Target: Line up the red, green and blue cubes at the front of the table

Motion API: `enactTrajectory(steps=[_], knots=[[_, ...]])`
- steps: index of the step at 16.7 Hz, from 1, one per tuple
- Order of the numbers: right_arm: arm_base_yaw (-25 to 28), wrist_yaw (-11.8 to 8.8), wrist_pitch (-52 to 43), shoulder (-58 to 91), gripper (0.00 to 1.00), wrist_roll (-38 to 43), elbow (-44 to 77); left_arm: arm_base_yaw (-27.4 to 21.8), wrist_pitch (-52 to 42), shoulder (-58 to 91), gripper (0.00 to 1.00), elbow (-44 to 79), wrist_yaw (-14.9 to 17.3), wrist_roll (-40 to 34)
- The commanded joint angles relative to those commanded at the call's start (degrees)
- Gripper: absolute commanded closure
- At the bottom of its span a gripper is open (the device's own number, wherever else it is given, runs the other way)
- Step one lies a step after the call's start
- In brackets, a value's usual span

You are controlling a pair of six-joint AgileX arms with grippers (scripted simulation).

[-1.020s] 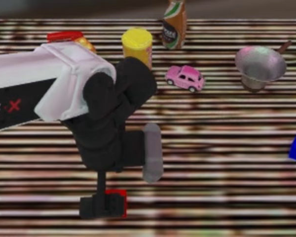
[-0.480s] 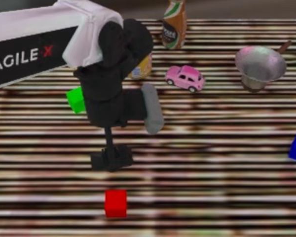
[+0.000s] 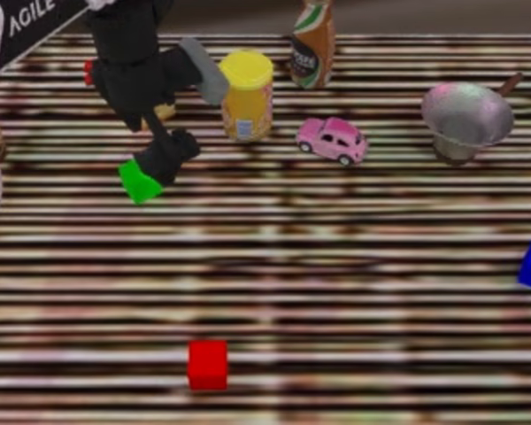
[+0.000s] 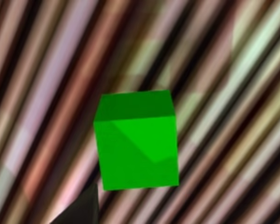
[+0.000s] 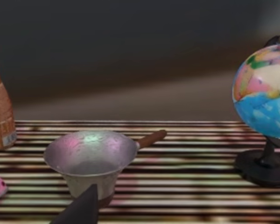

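Your left claw [image 3: 164, 158] has left the red cube [image 3: 208, 364] placed in front; now over the green cube [image 3: 139, 181], spread undeterminable.

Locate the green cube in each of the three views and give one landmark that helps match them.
Top view: green cube in the left rear part of the table, partly under the left end effector.
Left wrist view: green cube fills the middle, on the striped table.
Right wrist view: not in it.
Shared landmark: the metal saucepan, in the top and right wrist views.
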Motion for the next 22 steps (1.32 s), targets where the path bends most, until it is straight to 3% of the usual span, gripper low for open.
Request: enactTrajectory(steps=[4, 10, 18, 22], knots=[[0.0, 0.0, 0.0, 0.0, 0.0, 0.0, 0.0, 4.43, -2.05, 5.34, 0.0, 7.19, -0.12, -0.82], [0.0, 0.0, 0.0, 0.0, 0.0, 0.0, 0.0, 4.42, -1.81, 5.38, 0.0, 7.14, -0.12, -0.81], [0.0, 0.0, 0.0, 0.0, 0.0, 0.0, 0.0, 4.67, 14.13, 8.16, 0.0, -5.8, -0.08, -0.79], [0.0, 0.0, 0.0, 0.0, 0.0, 0.0, 0.0, 4.69, 15.88, 8.66, 0.0, -7.4, -0.08, -0.74]])
